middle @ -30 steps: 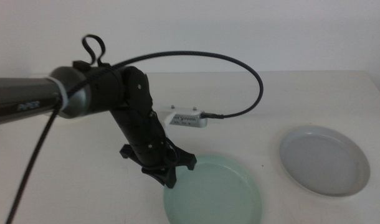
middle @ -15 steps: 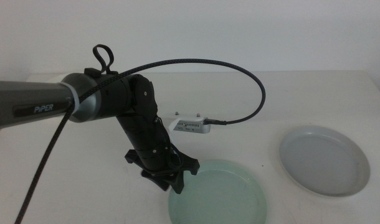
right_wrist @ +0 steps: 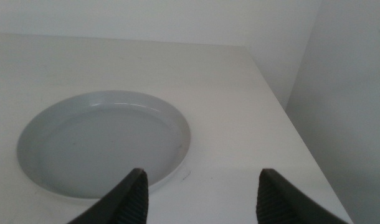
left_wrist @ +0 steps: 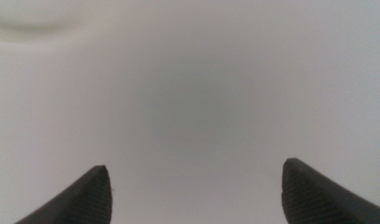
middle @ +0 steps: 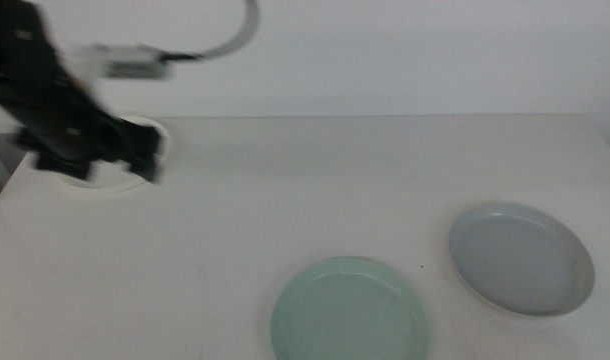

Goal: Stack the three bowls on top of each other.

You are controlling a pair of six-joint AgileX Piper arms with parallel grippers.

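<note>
White worktop (middle: 315,190) meets a plain white wall behind. The mint green bowl (middle: 349,311) sits at the near edge, the pale grey bowl (middle: 520,258) beside it. The left gripper (middle: 135,160), fingers spread empty, blurs over the white bowl (middle: 135,185) far-left. The right gripper (right_wrist: 201,190) waits open-fingered near the grey bowl.

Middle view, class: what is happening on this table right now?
Nothing is stacked yet. The left gripper, jaws open and empty, is over the white bowl at the table's far left. The mint green bowl and pale grey bowl lie apart at the near right. The right gripper waits open beside the grey bowl.
</note>
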